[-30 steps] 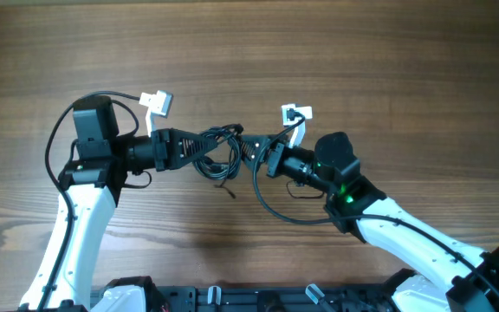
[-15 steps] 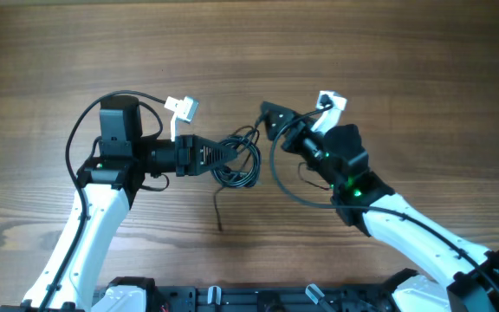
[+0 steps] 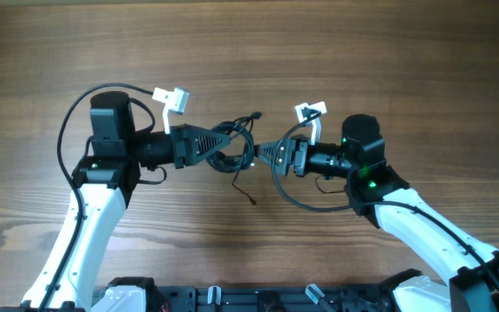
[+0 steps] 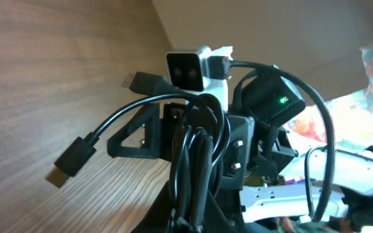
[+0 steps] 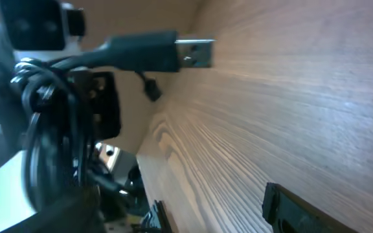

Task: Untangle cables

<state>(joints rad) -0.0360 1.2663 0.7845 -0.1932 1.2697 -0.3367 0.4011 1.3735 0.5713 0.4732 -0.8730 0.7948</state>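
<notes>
Right hand [image 3: 262,153] back beside cables [image 3: 234,161], clamped in left hand [image 3: 222,141]

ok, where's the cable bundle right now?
Overhead view, centre frame: the cable bundle is clamped in the left end effector, with the right end effector just to its right.

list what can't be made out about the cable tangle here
- overhead: how many cables are in the bundle; the strands overlap and are too small.
- left wrist: the left jaws' grip point, covered by loops and cut off by the bottom edge.
- right wrist: the bundle at left is blurred.
</notes>
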